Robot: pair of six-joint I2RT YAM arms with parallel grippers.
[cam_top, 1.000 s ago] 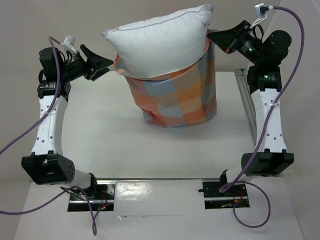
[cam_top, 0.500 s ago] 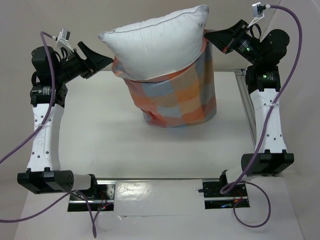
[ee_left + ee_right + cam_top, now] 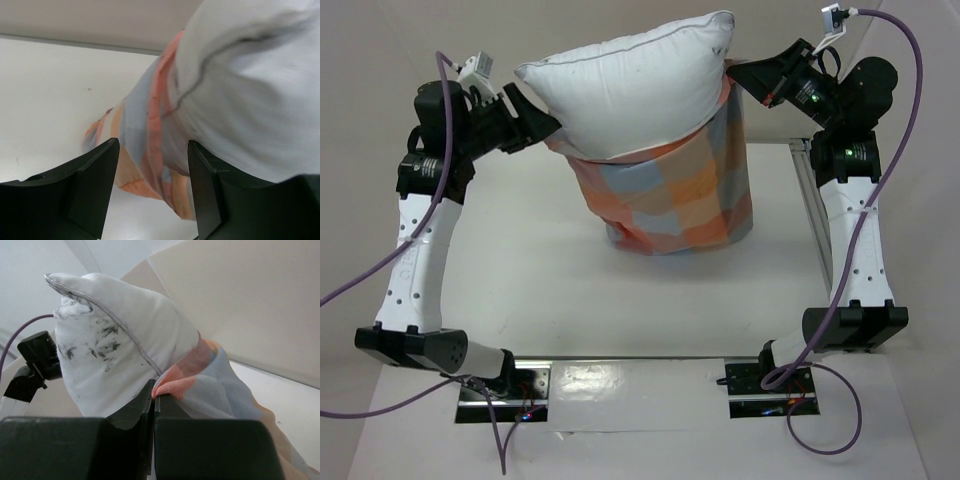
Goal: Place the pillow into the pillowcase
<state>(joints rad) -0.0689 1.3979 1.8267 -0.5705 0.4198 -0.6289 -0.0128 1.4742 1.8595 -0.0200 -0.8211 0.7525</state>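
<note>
Pillow [image 3: 630, 90] half inside pillowcase [image 3: 670, 195]; right gripper [image 3: 738, 72] pinches rim, left gripper [image 3: 546, 126] open at opposite rim. Next: clamp, lift.

one white pillow [image 3: 630, 85]. one checked pillowcase [image 3: 670, 200]. one white bench [image 3: 520, 260] carries both. two arms, a left arm [image 3: 415, 250] and a right arm [image 3: 855, 240]. two pairs of jaws, one pair on each arm. two purple cables [image 3: 920, 70], one per arm. two dark base plates at the near edge, a left plate [image 3: 505, 385] and a right plate [image 3: 770, 385].
</note>
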